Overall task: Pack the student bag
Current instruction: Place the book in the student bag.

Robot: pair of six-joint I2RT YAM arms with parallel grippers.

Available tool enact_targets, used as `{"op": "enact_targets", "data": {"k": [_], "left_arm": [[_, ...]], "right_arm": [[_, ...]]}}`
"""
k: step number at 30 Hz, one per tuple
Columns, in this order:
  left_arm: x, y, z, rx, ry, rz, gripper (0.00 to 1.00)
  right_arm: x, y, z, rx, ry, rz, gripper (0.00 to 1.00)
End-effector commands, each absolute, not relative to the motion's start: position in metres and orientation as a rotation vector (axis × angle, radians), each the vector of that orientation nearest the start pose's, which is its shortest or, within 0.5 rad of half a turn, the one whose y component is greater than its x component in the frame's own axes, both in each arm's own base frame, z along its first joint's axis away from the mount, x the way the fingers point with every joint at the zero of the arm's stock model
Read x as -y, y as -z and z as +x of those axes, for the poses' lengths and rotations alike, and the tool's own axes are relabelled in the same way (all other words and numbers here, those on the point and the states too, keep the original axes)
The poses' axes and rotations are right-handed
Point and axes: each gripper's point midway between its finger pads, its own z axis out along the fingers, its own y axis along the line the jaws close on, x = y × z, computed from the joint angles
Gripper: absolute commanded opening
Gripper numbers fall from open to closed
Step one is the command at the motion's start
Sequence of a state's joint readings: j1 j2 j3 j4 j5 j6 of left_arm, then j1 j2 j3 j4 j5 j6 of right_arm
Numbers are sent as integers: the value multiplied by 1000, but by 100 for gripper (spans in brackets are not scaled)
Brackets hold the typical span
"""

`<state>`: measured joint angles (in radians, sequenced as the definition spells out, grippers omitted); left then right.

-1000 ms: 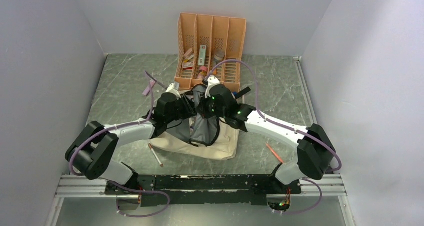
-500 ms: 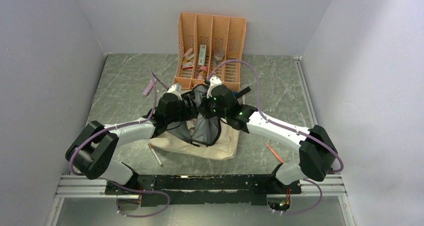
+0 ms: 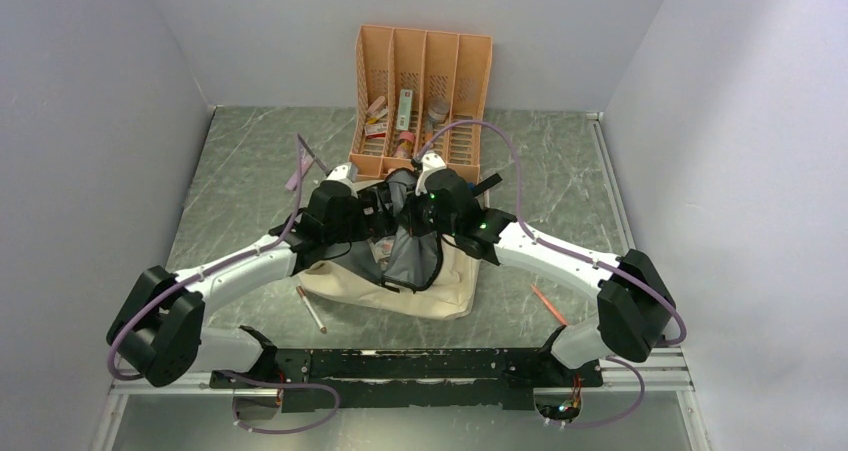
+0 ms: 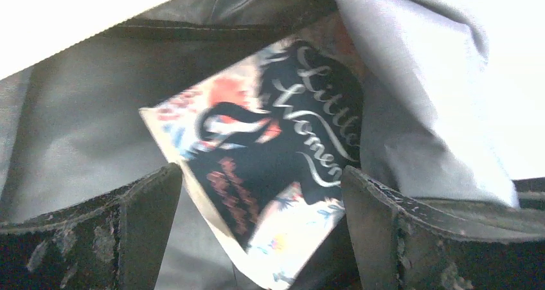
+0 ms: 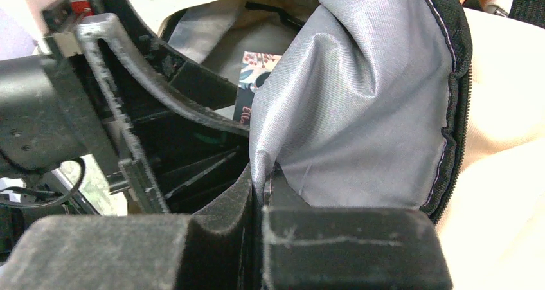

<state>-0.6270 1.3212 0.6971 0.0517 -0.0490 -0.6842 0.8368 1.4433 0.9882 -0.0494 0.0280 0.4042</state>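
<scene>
Book (image 4: 270, 168) inside student bag (image 4: 83, 123); left end effector (image 4: 261, 174) spread.

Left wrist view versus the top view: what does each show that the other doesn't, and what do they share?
Only the left wrist: the title Little Women on the cover of the book lying inside the bag between the open jaws of the left gripper. Only the top: the orange organiser, a white pen and an orange pencil on the table, plus the bag's cream outside. Both: the book and the bag's grey lining.
</scene>
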Motion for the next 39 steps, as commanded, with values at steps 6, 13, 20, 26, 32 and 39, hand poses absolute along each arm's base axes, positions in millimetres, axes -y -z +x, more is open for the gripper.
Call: {"op": "enact_targets", "data": {"k": [6, 13, 20, 26, 32, 39], "left_arm": [[236, -110, 282, -2272, 699, -62, 96], [231, -100, 286, -2322, 629, -88, 90], [226, -86, 286, -2368, 566, -103, 91], [248, -86, 294, -2315, 690, -48, 76], [282, -100, 298, -2249, 848, 80, 57], [294, -106, 296, -2212, 902, 180, 60]], "right_arm": [[-331, -187, 292, -2032, -756, -412, 0], [-328, -190, 290, -2031, -760, -411, 0], [-329, -188, 287, -2037, -774, -413, 0], [-329, -188, 286, -2035, -780, -409, 0], [-331, -187, 283, -2039, -797, -422, 0], [-327, -185, 283, -2046, -774, -435, 0]]}}
